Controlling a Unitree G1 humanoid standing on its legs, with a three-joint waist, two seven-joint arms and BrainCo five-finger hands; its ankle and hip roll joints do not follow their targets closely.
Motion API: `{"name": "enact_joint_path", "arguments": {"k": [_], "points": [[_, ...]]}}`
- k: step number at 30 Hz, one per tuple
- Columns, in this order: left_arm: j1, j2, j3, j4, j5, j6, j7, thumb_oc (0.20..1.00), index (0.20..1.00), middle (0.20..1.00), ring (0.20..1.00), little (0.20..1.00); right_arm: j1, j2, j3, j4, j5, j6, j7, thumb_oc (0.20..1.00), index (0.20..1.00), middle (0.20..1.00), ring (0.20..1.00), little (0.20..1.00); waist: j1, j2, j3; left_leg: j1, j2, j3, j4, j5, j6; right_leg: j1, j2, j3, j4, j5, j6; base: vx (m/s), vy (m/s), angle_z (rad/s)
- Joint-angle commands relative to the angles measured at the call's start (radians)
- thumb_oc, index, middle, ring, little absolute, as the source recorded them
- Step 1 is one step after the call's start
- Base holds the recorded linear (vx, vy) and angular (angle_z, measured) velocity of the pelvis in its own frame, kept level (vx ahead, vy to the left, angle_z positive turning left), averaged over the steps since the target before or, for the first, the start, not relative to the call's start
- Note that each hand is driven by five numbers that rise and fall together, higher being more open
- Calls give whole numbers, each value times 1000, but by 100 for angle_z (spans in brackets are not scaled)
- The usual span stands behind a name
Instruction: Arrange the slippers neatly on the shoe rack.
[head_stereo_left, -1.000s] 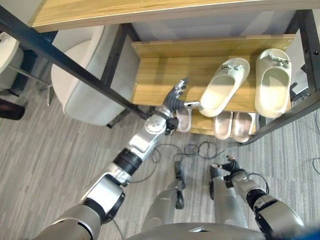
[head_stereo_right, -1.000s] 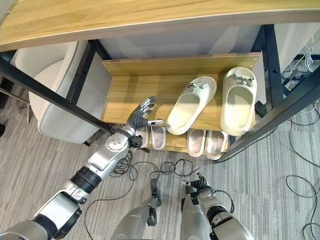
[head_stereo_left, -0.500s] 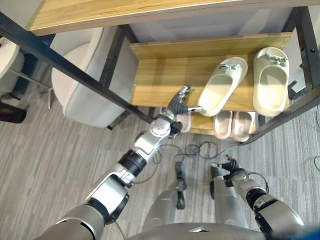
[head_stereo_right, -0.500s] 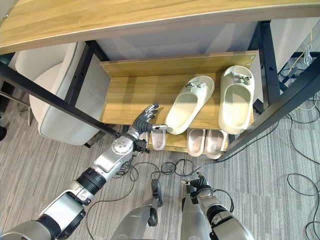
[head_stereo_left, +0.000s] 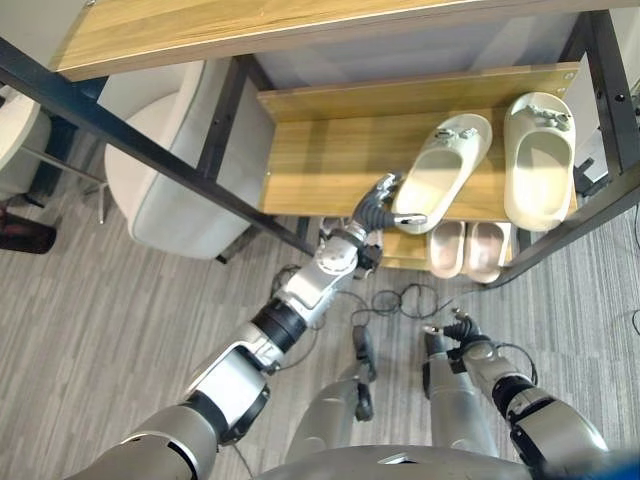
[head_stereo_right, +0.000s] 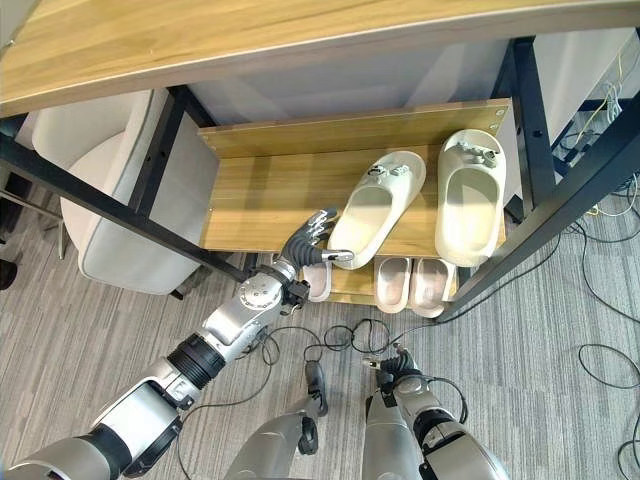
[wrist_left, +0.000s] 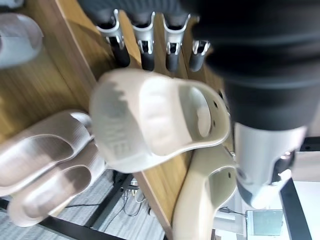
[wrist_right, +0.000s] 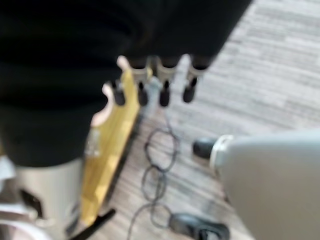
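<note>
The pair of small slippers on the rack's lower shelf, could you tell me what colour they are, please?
The small slippers are pale pink, clearest in the left eye view.

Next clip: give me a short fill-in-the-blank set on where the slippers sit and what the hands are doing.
1. The left hand touches the heel of the ____ cream slipper.
2. The straight cream slipper lies to the robot's ____ of it.
3. The pink slippers sit on the shelf ____ the cream pair.
4. The right hand hangs low over the ____.

Missing words: tilted; right; below; floor
</note>
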Motion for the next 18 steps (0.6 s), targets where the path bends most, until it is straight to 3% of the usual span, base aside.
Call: {"name": "enact_joint_path", "arguments": {"k": [1,18], "points": [[-82,-57,-4,51,-32,-40,14,1000,1000,1000,1000,1000,-27,-18,39,-19,3,-9,-5,1000,1000,1000,1000,1000,-35,1,-2,-61,-39,-68,88,-90,14,8,-71,-24,-212,149,62,0,0,0],[-139,-133,-23,159,-68,-46,47,1000,1000,1000,1000,1000,-34,-15,58,9,12,-8,-9,1000,1000,1000,1000,1000,-47,-5,-10,-60,-33,-72,87,-89,13,8,-70,-27,-221,152,62,0,0,0]]}}
